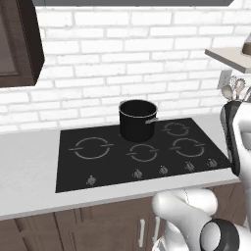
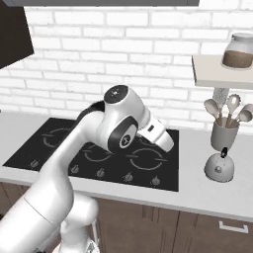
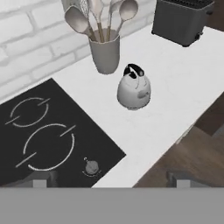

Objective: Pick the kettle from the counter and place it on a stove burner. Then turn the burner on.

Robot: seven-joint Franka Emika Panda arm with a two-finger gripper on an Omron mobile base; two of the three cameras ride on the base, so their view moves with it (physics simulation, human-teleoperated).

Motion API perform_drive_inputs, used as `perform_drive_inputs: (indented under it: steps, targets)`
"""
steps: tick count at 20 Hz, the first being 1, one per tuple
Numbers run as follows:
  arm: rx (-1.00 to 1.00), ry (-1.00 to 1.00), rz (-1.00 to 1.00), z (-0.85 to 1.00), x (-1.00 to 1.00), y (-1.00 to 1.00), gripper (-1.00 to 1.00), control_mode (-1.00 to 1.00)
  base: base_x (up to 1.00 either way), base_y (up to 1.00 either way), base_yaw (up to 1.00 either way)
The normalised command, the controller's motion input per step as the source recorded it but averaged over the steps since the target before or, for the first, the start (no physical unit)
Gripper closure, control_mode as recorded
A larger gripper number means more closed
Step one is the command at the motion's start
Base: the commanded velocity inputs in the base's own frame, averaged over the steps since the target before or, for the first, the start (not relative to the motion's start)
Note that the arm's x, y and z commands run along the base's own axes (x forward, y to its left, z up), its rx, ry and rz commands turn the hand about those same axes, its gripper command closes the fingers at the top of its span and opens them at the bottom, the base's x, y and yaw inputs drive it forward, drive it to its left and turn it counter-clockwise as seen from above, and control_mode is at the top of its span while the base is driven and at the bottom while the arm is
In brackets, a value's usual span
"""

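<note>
The small silvery-grey kettle (image 2: 220, 166) with a black handle stands upright on the pale counter (image 2: 195, 190), right of the stove and in front of the utensil cup. In the hand view the kettle (image 3: 134, 89) sits just above centre, some way ahead of my gripper (image 3: 111, 179). The gripper is open, its fingertips (image 3: 41, 180) are wide apart, and nothing is between them. The black glass stove (image 1: 112, 169) has ring markings and a row of knobs (image 1: 163, 170) along its front. My hand (image 2: 160, 136) hovers over the stove's right part.
A tall black pot (image 1: 137, 119) occupies the back centre burner. A grey cup of utensils (image 3: 105, 54) stands right behind the kettle, and a dark toaster (image 3: 181, 19) is further along the counter. A wall shelf (image 2: 222, 74) with a jar (image 2: 239, 51) hangs above the kettle.
</note>
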Motion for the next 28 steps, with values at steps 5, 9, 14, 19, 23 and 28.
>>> perform_drive_inputs:
  steps: [5, 9, 14, 19, 23, 28]
  targets:
    - [0.0, 0.0, -0.28, 0.0, 0.16, -1.0, -1.0, -1.0, 0.0, 0.0, 0.0]
    - [0.04, 0.03, -0.1, 0.0, 0.32, -1.0, -1.0, -1.0, 0.0, 0.0, 0.0]
    - [0.07, 0.11, 0.11, -0.02, 0.17, -0.9, -1.0, -1.0, 0.0, 0.0, 0.0]
    - [0.0, 0.28, 0.31, -0.28, 0.18, -0.52, -1.0, -1.0, 0.0, 0.0, 0.0]
    - [0.0, 0.24, 0.35, -0.3, 0.2, -0.33, -1.0, -1.0, 0.0, 0.0, 0.0]
    - [0.0, 0.05, 0.1, -0.43, 0.04, 0.0, -1.0, -1.0, 0.0, 0.0, 0.0]
